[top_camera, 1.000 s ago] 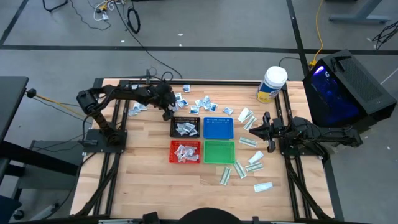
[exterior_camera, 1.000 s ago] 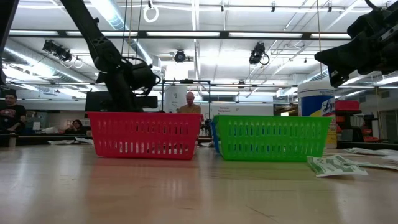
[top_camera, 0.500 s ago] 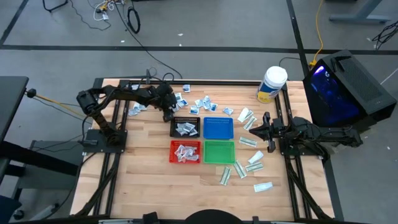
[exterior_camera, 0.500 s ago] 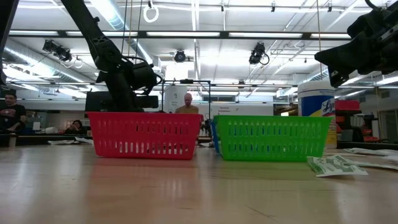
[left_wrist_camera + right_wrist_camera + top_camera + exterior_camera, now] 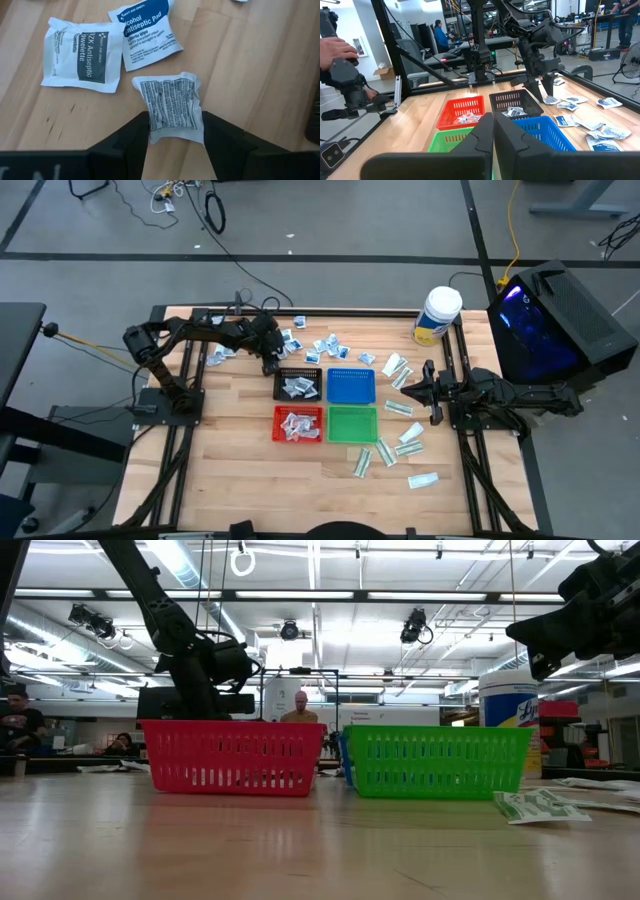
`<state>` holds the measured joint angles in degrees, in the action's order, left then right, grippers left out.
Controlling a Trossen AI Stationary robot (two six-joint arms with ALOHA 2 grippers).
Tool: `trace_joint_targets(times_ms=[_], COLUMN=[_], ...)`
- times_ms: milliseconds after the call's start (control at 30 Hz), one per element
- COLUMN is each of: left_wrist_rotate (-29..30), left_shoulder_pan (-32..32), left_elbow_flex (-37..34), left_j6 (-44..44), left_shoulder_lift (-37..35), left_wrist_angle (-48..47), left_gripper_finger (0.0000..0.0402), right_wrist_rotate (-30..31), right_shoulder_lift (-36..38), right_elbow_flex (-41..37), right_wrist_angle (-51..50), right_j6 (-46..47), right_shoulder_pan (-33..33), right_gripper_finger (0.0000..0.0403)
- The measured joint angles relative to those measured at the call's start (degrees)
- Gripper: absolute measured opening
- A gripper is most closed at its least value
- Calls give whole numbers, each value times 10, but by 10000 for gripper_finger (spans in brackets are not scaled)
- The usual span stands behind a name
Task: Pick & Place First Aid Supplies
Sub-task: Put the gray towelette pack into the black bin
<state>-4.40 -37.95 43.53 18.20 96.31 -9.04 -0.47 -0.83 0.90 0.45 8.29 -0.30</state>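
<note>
Scarcely anything has shifted since a second ago: the left arm has only edged slightly near the far packets, and the trays, jar and right arm sit where they were.

At the left, the left gripper [image 5: 268,363] is down on the wood beside the black tray [image 5: 299,384]. From above, its fingers are lost under the dark wrist. Its own camera settles the matter: the two dark fingers [image 5: 127,137] are closed partway on a squarish white packet [image 5: 171,107] covered in fine black print, pinching its near end while the rest lies crinkled on the plank table [image 5: 260,65]. Two more flat white packets, an antiseptic towelette [image 5: 82,55] and an alcohol pad [image 5: 146,31], lie just beyond it, overlapping at one corner.

From the table-level camera the red tray [image 5: 232,756] and green tray [image 5: 437,760], both of mesh plastic, hide that grip completely; only the arm's upper links show.

Centre, the blue tray [image 5: 351,385] completes the block of four; small packets fill the black and red ones. The scattered squarish packets [image 5: 325,345] lie behind the trays.

Rightward, long narrow white-and-green packets [image 5: 405,440] are strewn near the right gripper [image 5: 427,387], which hovers with fingers [image 5: 509,140] pressed together, holding nothing. A white jar [image 5: 437,316] stands at the far right corner, cut off behind the green tray at table level.
</note>
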Motion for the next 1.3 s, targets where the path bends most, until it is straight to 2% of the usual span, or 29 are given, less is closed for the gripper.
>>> trace_joint_targets(times_ms=[333, 900, 1300], left_wrist_rotate=[49, 45, 44], left_shoulder_pan=[-2, 0, 63], left_elbow_flex=[7, 7, 7], left_j6=[0, -30, -45], left_shoulder_lift=[-26, -111, -162], left_wrist_angle=[-21, -61, -59], left_gripper_finger=[186, 186, 186], right_wrist_rotate=[0, 0, 0], right_shoulder_lift=[0, 0, 0], right_elbow_flex=[0, 0, 0], right_wrist_angle=[0, 0, 0], right_j6=[0, 0, 0], right_shoulder_pan=[0, 0, 0], right_gripper_finger=[18, 18, 18])
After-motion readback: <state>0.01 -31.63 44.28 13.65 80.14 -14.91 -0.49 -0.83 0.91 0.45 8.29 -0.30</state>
